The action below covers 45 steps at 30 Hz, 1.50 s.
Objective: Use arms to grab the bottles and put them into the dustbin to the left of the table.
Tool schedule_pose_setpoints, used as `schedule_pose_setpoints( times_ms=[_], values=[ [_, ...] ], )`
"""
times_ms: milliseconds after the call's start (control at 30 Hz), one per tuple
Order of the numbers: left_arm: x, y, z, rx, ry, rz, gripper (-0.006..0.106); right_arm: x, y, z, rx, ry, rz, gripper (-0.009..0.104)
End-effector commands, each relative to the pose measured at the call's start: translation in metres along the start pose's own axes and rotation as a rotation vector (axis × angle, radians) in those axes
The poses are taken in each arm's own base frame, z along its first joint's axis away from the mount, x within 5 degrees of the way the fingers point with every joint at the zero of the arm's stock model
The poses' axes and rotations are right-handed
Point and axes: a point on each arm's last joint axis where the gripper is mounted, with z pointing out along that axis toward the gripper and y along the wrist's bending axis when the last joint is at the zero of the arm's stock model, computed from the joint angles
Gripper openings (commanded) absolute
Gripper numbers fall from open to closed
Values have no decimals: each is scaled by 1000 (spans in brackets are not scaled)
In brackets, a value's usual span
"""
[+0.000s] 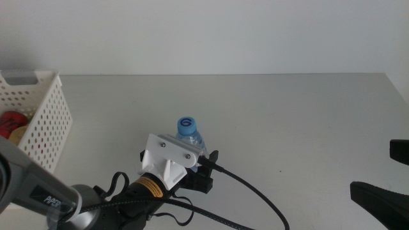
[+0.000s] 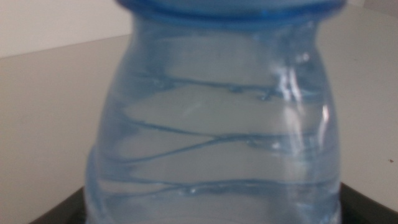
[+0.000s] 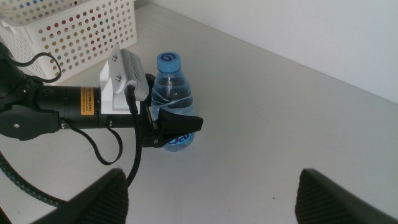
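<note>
The clear, ribbed water bottle (image 3: pixel 171 99) with its blue cap stood upright mid-bench (image 1: pixel 287 121), the left gripper (image 3: pixel 177 127) clenched around its body. At nine o'clock sat the white dustbin (image 1: pixel 45 121); the right gripper (image 3: pixel 211 199) waited at four o'clock, fingers released.

A plain white wall (image 1: pixel 211 35) stands directly behind the surface (image 1: pixel 287 121), meeting its far edge along one straight horizontal line. The surface is light grey and matte. Lighting is even and diffuse, with soft shadows.
</note>
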Motion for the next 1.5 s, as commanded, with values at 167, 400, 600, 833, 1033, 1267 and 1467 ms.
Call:
schedule_pose_setpoints(
  times_ms=[167, 400, 600, 833, 1033, 1267, 1467],
  values=[
    [-32, -3, -1, 28, -223, -86, 48, -14, -2, -3, 17, -90, -10, 94],
    [-43, -5, -17, 65, -195, -221, -2, -14, -2, -3, 17, -88, -10, 94],
    [-98, 10, -38, -13, -180, -271, -2, -14, -2, -3, 17, -88, -10, 94],
    [-189, 38, -65, -133, 69, -257, -2, -14, -2, -3, 17, -88, -11, 94],
    [-256, 74, -83, -248, 314, -166, -2, -14, -2, -3, 17, -88, -11, 94],
    [-293, 132, -102, -379, 551, -115, -2, -14, -2, -3, 17, -88, -11, 94],
    [-293, 192, -119, -480, 706, -134, -2, -14, -2, -3, 17, -88, -11, 94]
  ],
)
